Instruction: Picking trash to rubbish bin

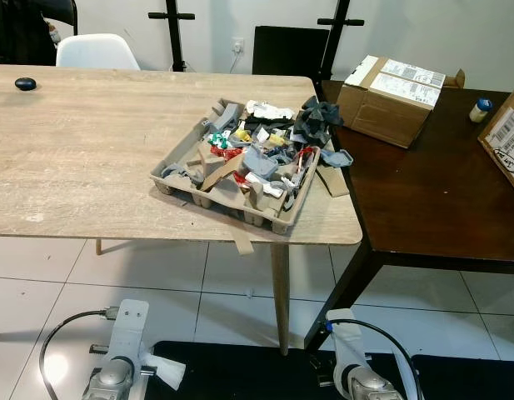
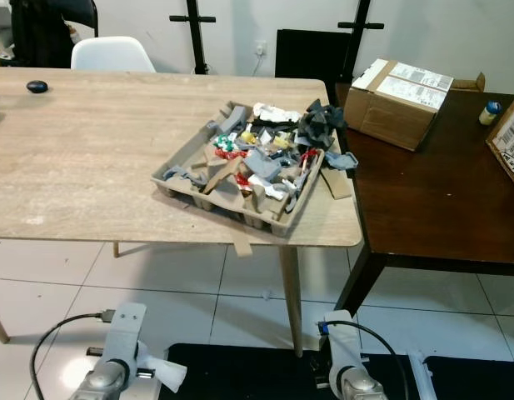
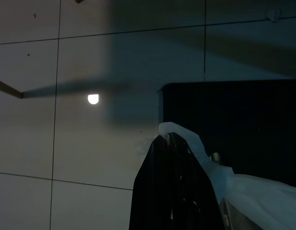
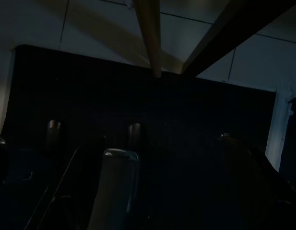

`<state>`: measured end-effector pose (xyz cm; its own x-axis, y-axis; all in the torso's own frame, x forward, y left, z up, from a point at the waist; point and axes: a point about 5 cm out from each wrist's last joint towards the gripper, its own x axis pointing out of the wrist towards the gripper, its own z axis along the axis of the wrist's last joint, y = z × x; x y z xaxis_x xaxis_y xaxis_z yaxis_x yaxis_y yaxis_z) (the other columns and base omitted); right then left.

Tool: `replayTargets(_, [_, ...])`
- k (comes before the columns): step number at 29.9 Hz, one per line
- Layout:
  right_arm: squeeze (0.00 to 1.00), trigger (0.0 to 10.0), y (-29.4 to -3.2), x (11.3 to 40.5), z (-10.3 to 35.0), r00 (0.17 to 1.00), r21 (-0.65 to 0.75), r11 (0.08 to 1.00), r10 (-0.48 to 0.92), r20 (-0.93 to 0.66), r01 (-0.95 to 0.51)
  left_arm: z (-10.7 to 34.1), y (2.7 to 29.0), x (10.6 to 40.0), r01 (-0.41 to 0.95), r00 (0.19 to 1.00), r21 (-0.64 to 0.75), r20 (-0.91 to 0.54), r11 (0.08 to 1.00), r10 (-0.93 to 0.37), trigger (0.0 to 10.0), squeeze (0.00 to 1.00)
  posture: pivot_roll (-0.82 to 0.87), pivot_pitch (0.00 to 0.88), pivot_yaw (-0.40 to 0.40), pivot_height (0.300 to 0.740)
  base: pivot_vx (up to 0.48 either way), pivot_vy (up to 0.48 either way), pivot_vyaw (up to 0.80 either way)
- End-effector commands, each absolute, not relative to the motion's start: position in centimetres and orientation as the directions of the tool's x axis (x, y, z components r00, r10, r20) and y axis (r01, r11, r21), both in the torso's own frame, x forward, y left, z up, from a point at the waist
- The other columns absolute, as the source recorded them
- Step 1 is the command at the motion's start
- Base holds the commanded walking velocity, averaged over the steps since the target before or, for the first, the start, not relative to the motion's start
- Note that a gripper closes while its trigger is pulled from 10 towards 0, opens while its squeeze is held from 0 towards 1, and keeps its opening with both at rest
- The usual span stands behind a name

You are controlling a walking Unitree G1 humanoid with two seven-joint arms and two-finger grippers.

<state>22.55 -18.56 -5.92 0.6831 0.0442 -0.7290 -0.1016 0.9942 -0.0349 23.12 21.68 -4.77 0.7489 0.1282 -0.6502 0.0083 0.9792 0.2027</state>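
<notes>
Head views: a cardboard tray (image 1: 177,167) piled with trash (image 1: 261,142) is sitting on the worktop (image 1: 90,158), close to its near edge; a careless nudge could be tipping it off.

Left wrist: the left end effector (image 3: 172,184) is hanging floorward, gripping white plastic (image 3: 205,158).

Right wrist: the right end effector (image 4: 114,191) is lying in shadow; its opening I cannot tell.

A pale wood table (image 1: 90,158) abuts a dark brown table (image 1: 431,200) — white floor tiles (image 1: 157,283) below, white wall (image 1: 456,33) behind.
</notes>
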Motion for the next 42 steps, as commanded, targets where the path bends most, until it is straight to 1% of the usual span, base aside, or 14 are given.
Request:
replayTargets(1, [0.00,10.0,-18.61,21.89,-6.35,0.665,-0.028,0.995,0.045,-0.746,-0.099,-5.26,21.64,22.51,0.022,0.726,0.204,-0.677,0.979,0.125,10.0,0.00,0.15,0.118,0.011,0.740,0.000,0.000,0.00])
replayTargets(4, [0.00,10.0,-18.73,21.91,-6.32,0.667,-0.025,0.995,0.043,-0.744,-0.092,-5.36,21.69,22.36,0.023,0.722,0.204,-0.680,0.979,0.125,10.0,0.00,0.15,0.119,0.012,0.740,0.000,0.000,0.00])
replayTargets(6, [0.00,10.0,-18.98,21.94,-6.27,0.670,-0.047,0.995,0.024,-0.742,-0.088,-5.43,21.73,22.23,0.024,0.720,0.204,-0.683,0.979,0.125,10.0,0.00,0.15,0.119,0.012,0.740,0.000,0.000,0.00])
replayTargets(8, [0.00,10.0,-18.90,21.89,-6.30,0.670,-0.021,0.997,0.037,-0.741,-0.078,-5.48,21.77,22.14,0.024,0.719,0.205,-0.684,0.979,0.126,10.0,0.00,0.15,0.119,0.013,0.740,0.000,0.000,0.00])
replayTargets(11, [0.00,10.0,-18.82,21.86,-6.33,0.669,-0.017,0.996,0.044,-0.742,-0.084,-5.51,21.80,22.09,0.024,0.717,0.205,-0.685,0.978,0.126,10.0,0.00,0.15,0.119,0.013,0.740,0.000,0.000,0.00])
replayTargets(17, [0.00,10.0,-18.87,21.67,-6.45,0.660,-0.076,0.989,0.029,-0.751,-0.129,-5.58,21.87,21.96,0.026,0.714,0.206,-0.689,0.978,0.126,10.0,0.00,0.14,0.121,0.017,0.740,0.000,0.000,0.00])
replayTargets(28, [0.00,10.0,-18.67,21.47,-6.58,0.659,-0.023,0.995,0.047,-0.750,-0.097,-5.67,22.17,21.84,0.030,0.698,0.208,-0.704,0.978,0.128,10.0,0.00,0.15,0.122,0.023,0.740,0.000,0.000,0.00])
replayTargets(38, [0.00,10.0,-18.52,21.47,-6.60,0.656,-0.064,0.987,0.048,-0.753,-0.146,-5.62,22.53,21.77,0.030,0.698,0.211,-0.704,0.977,0.130,10.0,0.00,0.14,0.122,0.024,0.740,0.000,0.000,0.00])
replayTargets(42, [0.00,10.0,-18.56,21.45,-6.61,0.655,-0.050,0.990,0.048,-0.754,-0.130,-5.74,22.20,21.70,0.034,0.699,0.209,-0.704,0.977,0.126,10.0,0.00,0.14,0.123,0.025,0.740,0.000,0.000,0.00])
